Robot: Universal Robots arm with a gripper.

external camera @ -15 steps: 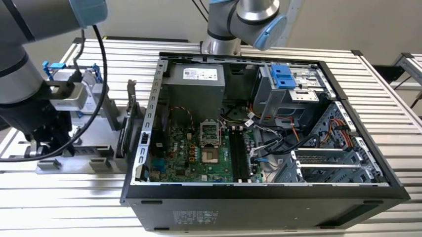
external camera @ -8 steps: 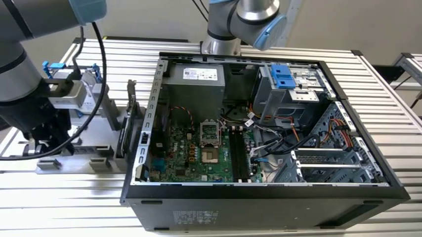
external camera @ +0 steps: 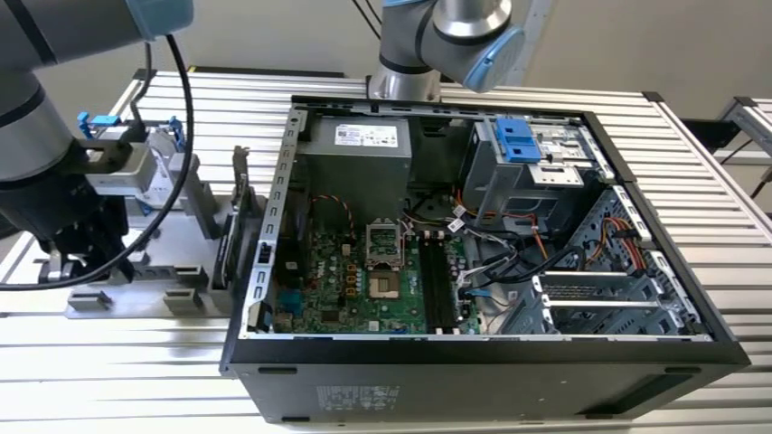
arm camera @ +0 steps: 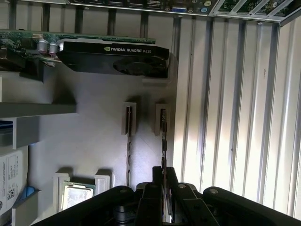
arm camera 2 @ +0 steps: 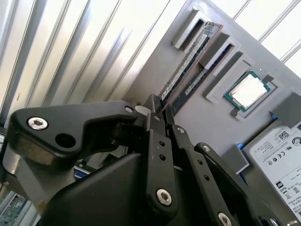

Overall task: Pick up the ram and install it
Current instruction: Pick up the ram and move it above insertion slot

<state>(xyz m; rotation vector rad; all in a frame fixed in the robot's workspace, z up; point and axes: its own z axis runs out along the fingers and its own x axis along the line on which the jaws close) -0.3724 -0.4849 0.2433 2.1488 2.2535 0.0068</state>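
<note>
From my station, the slatted metal worktop (external camera: 121,362) carries an open computer case (external camera: 483,357) lying on its side, motherboard facing up. On the exterior view's left, the arm (external camera: 36,136) hangs over a grey fixture plate (arm camera: 94,141) that sits just beside the case.

In the first wrist view I see a graphics card (arm camera: 113,59) with a black shroud lying along the far side of the plate. In the second wrist view a silver hard drive (arm camera 2: 277,160) sits at a corner of the plate.

The tool (arm camera: 164,176) is down at the plate's edge nearest the bare slats. I read it as closed to a narrow grip on the ram (arm camera: 163,132), with a black finger (arm camera: 157,175) on each face of the stick. The ram is lifted clear of its grey slotted holder, well apart from the case. A second stick (arm camera: 128,136) stands parallel in the next holder, just beside it and untouched.

A processor (arm camera 2: 247,89) lies flat in its own recess, near the two sticks.
</note>
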